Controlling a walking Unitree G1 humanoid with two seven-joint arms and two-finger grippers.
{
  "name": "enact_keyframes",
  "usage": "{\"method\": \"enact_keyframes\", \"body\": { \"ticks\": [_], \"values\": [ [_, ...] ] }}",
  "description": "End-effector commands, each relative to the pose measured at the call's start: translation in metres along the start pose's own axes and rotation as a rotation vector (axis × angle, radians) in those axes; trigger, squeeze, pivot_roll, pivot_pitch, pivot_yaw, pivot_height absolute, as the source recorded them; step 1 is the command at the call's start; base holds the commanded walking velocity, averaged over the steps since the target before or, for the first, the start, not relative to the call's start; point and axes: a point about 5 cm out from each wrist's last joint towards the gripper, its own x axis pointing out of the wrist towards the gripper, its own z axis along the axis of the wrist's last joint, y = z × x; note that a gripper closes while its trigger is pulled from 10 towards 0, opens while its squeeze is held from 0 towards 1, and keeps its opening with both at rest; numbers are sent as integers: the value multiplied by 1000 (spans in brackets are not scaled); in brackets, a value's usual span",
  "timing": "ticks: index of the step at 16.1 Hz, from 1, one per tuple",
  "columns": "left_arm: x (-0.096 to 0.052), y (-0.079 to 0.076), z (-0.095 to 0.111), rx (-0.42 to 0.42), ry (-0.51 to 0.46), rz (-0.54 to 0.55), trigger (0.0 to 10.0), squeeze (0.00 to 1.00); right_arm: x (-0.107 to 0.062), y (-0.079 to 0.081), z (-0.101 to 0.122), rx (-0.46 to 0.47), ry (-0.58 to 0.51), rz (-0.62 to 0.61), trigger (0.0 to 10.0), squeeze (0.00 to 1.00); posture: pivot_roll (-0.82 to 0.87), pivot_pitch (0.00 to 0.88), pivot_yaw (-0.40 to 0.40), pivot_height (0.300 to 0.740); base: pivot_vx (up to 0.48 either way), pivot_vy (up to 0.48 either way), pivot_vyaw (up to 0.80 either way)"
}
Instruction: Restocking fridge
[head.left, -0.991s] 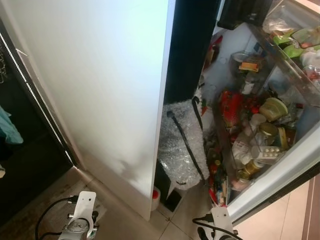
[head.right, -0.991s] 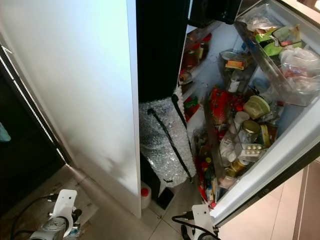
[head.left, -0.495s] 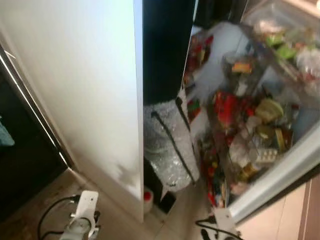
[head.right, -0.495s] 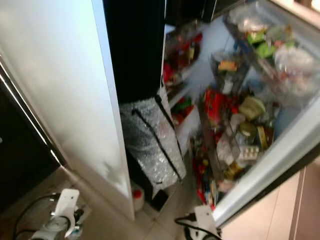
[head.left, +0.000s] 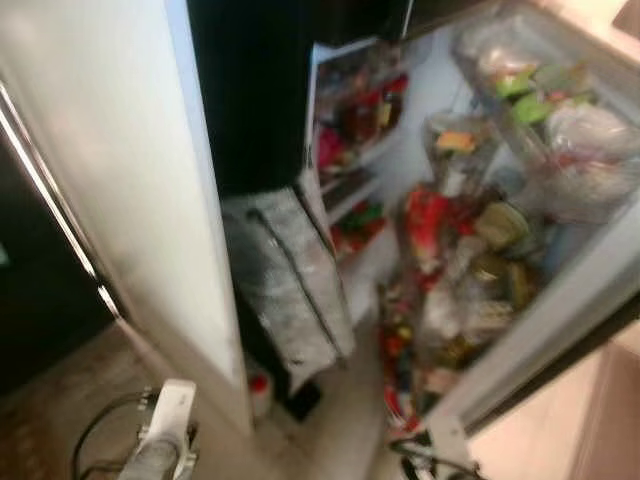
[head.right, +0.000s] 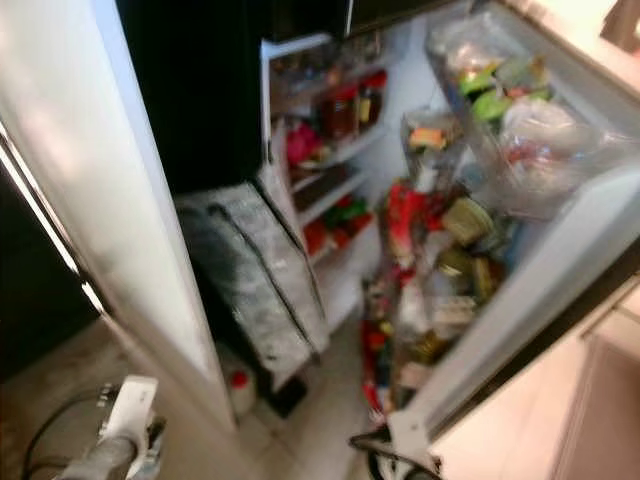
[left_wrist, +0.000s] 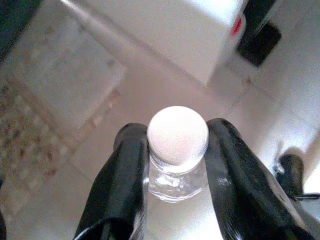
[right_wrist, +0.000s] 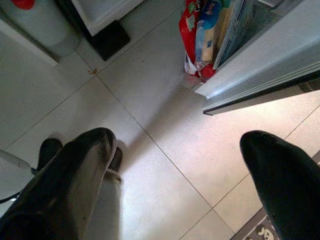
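Swinging rightward, the head camera now brings the fridge (head.left: 360, 150) shelves into fuller view, blurred, so the approach looks underway. Left gripper (left_wrist: 175, 165) clamps a white-capped bottle (left_wrist: 177, 145) low over the floor; right gripper (right_wrist: 175, 165) hangs spread, empty.

Pale floor tiles (right_wrist: 165, 165) with thin dark grout lines run underfoot, lit brightly. A patterned rug (left_wrist: 30, 145) lies over them by a broad white panel (head.left: 110, 170). Left of the panel is a dark opening (head.left: 30, 290); the open fridge door stands at right.
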Motion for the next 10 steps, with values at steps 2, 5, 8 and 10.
{"method": "enact_keyframes", "body": {
  "ticks": [2, 5, 8, 10],
  "values": [
    [1, -1, 4, 21, -6, -6, 10000, 0, 0, -3, 3, -54, -11, -8, 10000, 0, 38, 17, -56, 740, 0, -283, 0],
    [1, -1, 4, 10, -2, -1, 10000, 0, 0, -3, 3, -42, -13, -5, 10000, 0, 37, 19, -56, 740, 0, 0, 800],
    [1, -1, 4, 10, 0, -1, 10000, 0, 0, -2, 3, -20, -9, 1, 10000, 0, 37, 18, -56, 740, 0, 0, 167],
    [1, -1, 4, 10, 0, -2, 10000, 0, 0, -2, 3, -33, -10, 12, 10000, 0, 37, 18, -56, 740, 0, 0, 0]
  ]
}}
